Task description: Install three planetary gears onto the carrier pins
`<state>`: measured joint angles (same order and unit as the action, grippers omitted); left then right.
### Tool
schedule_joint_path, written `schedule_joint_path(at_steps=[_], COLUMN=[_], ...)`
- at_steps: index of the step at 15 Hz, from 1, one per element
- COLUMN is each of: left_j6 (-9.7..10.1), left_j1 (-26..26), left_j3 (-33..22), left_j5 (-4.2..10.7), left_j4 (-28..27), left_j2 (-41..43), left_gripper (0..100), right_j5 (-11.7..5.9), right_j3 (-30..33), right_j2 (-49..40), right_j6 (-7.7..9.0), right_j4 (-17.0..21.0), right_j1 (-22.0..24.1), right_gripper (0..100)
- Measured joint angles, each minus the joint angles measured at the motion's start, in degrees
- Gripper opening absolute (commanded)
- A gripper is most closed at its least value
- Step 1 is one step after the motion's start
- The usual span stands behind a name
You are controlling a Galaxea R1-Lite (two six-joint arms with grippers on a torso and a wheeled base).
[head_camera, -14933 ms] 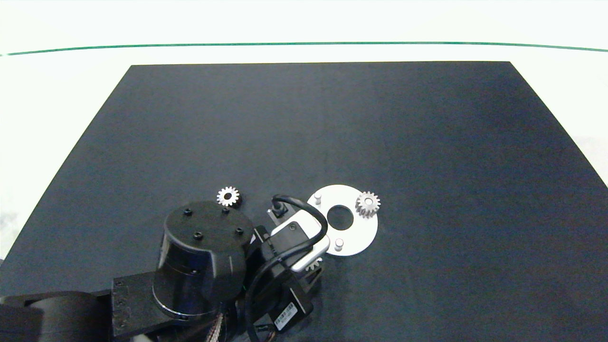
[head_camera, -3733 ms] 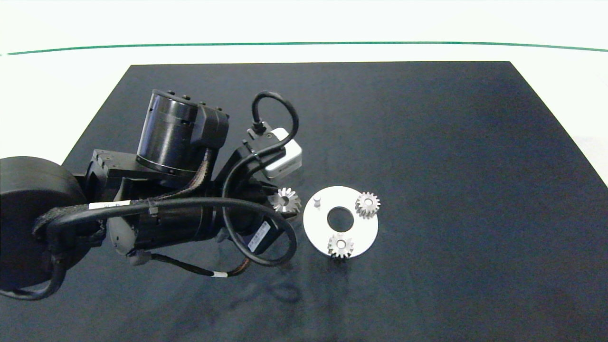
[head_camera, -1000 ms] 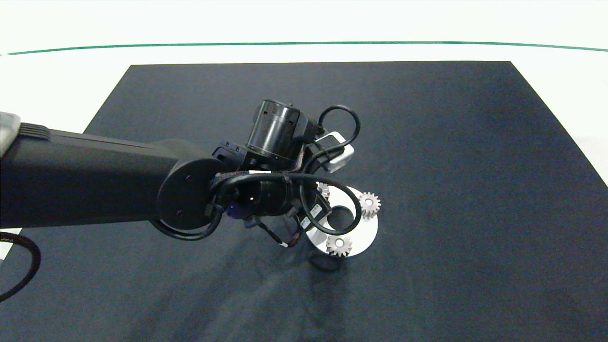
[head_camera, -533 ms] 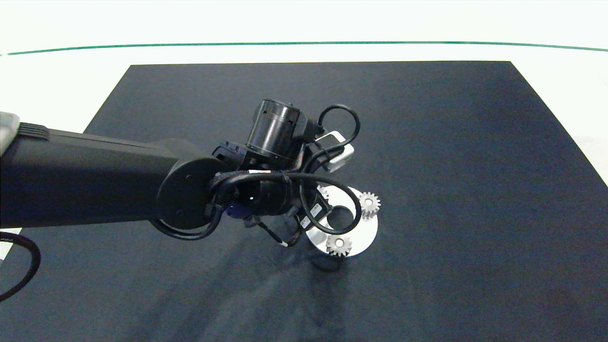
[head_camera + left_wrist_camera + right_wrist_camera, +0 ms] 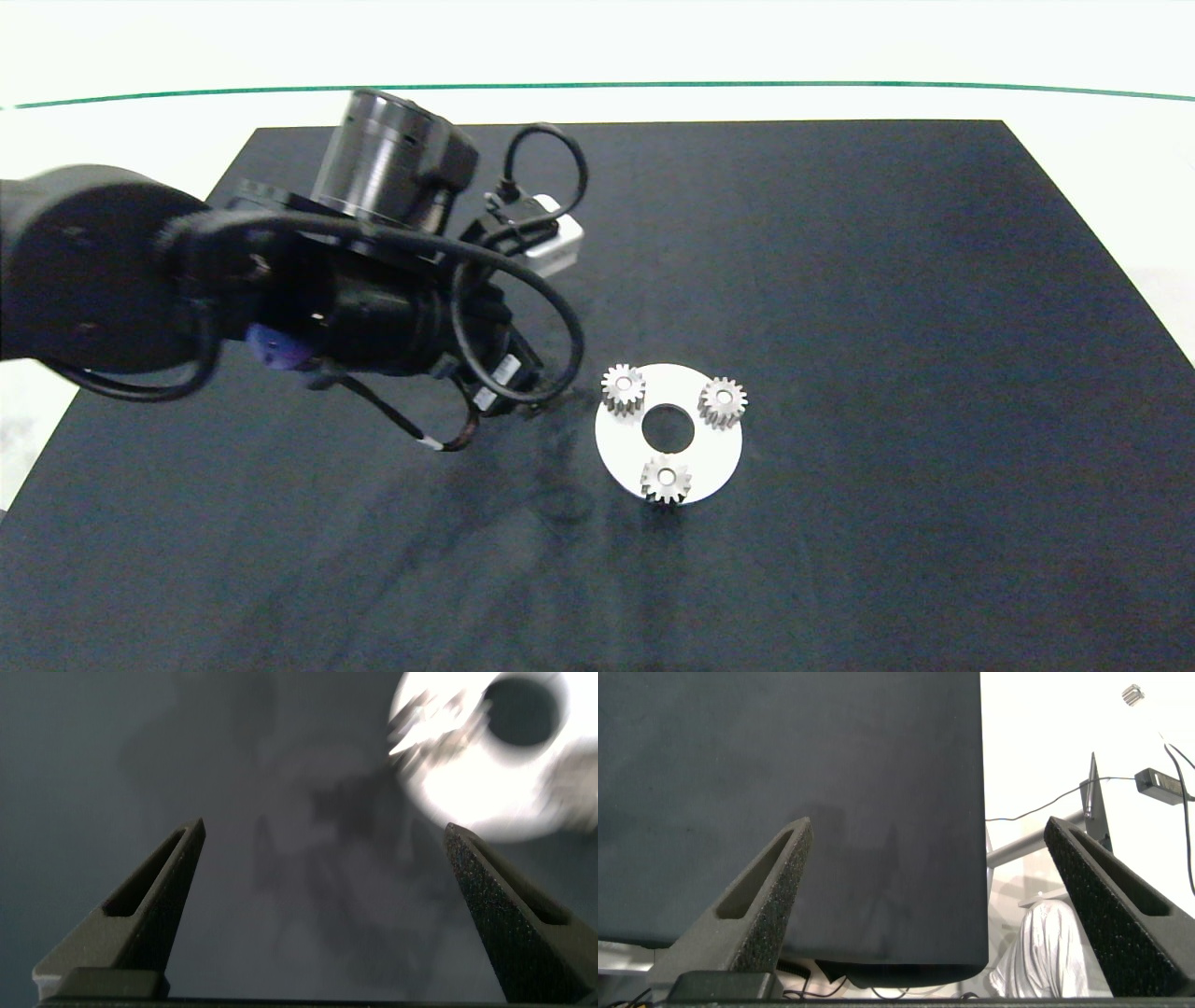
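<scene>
Since a moment ago the left arm has pulled back off the disc (image 5: 714,457) toward the left, and the third gear, then hidden under the wrist, now sits in the open on its pin. All three gears lie flat with their bores pointing straight up, in a triangle around the disc's big centre hole: the near gear (image 5: 666,479) overhangs the disc's front edge, the left gear (image 5: 623,386) and the right gear (image 5: 723,401) sit at its far rim. Each is small, silver-grey, with pointed teeth and a white pin end showing in the bore. The left end effector (image 5: 322,873) hangs over bare mat (image 5: 840,261) just left of the disc, its fingers spread wide with nothing between them. The disc lies near the middle of the dark mat, with open room on its right, front and far sides. The right end effector (image 5: 924,863) is parked out past the mat's edge, wide open and empty. Beyond the mat lies the pale desk (image 5: 597,56).
</scene>
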<state>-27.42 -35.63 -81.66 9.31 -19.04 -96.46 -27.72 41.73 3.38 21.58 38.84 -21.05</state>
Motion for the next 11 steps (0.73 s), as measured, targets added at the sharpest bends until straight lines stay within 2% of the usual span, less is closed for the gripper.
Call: schedule_joint_path(at_steps=[3,6,8,11], left_j6=[-0.06,1.40,2.54,3.35], left_j1=[2.6,3.8,7.6,19.5], left_j3=[0.2,2.2,5.5,13.1], left_j5=[-0.30,-0.04,0.39,0.94], left_j4=[-13.3,-25.5,-29.4,-30.5], left_j2=[12.6,27.7,37.8,52.2], left_gripper=[100,100,100,100], right_j5=[0.00,0.02,0.09,0.11], right_j3=[0.9,1.4,1.5,3.1], right_j2=[1.0,2.8,4.0,5.8], right_j6=[0.06,-0.06,-0.26,-1.10], right_j4=[0.0,-0.2,-1.1,-2.0], right_j1=[-0.3,-0.6,0.2,4.3], right_gripper=[100,100,100,100])
